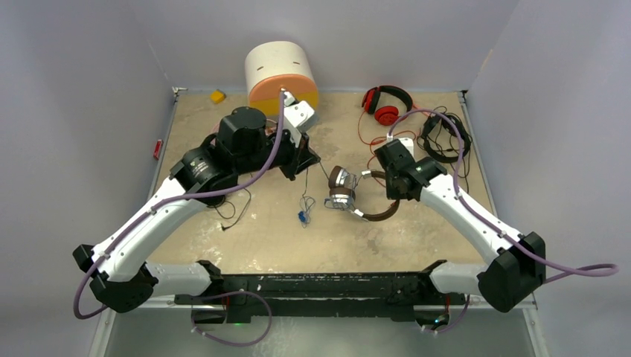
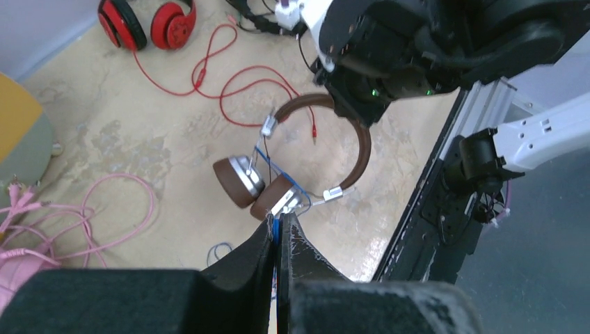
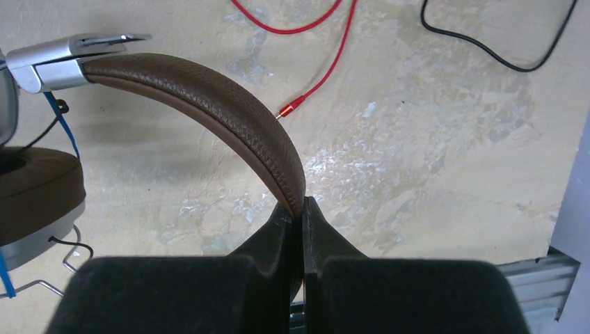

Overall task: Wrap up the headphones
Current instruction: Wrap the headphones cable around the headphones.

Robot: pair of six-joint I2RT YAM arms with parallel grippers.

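The brown headphones (image 1: 381, 213) with silver hinges are held up above mid-table, ear cups (image 2: 240, 182) folded together. My right gripper (image 3: 302, 207) is shut on the brown headband (image 3: 209, 87); in the top view this gripper (image 1: 388, 186) sits over the band's far side. My left gripper (image 2: 278, 224) is shut on the thin blue cable (image 2: 296, 183), which runs across the ear cups into the jaws. From above, the left gripper (image 1: 311, 158) is left of the cups, and a loop of blue cable (image 1: 303, 216) lies below it.
Red headphones (image 1: 387, 104) and their red cable (image 2: 209, 76) lie at the back right, black headphones (image 1: 445, 137) further right. A pink cable (image 2: 104, 209) lies under my left arm. The white-orange drawer box (image 1: 281, 74) and a small yellow piece (image 1: 217, 96) stand at the back.
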